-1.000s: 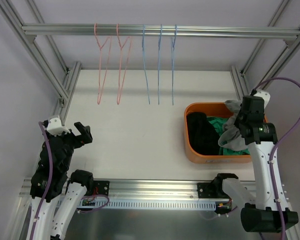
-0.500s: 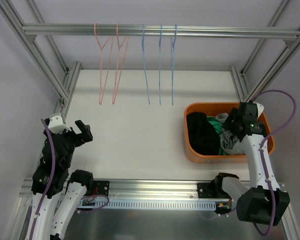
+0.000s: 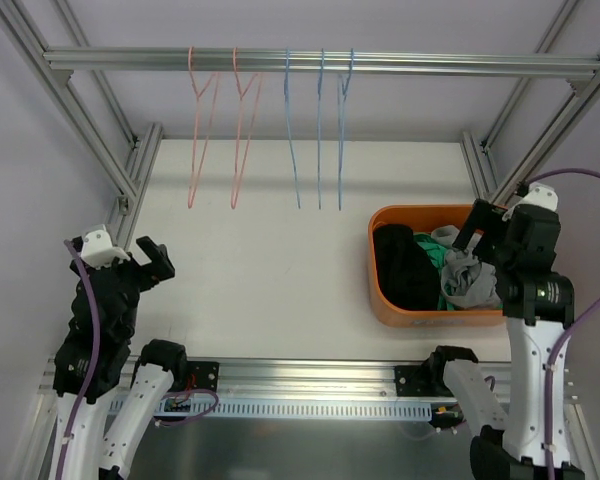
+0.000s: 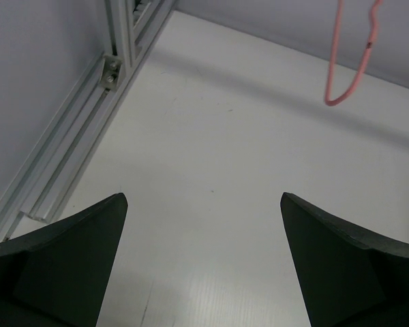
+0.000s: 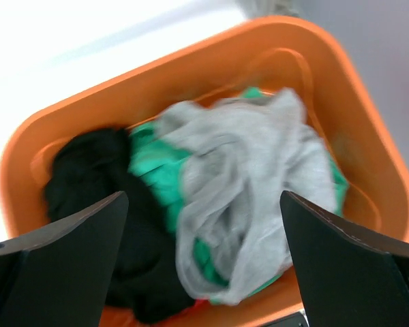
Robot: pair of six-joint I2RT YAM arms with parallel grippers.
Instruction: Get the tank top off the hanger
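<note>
The grey tank top lies crumpled in the orange bin, on top of green and black clothes. In the right wrist view the tank top sits below and between my open fingers. My right gripper hovers over the bin's right side, open, holding nothing. Two pink hangers and three blue hangers hang bare on the top rail. My left gripper is open over the bare table at the left; a pink hanger shows ahead of it.
Aluminium frame posts and rails border the white table on the left, right and front. A frame rail runs close along the left gripper's left side. The bin's orange rim surrounds the clothes.
My right gripper has opened and let go of the grey tank top, which dropped into the bin; the gripper then rose a little. The left arm shifted slightly left. The pink hangers sway.
</note>
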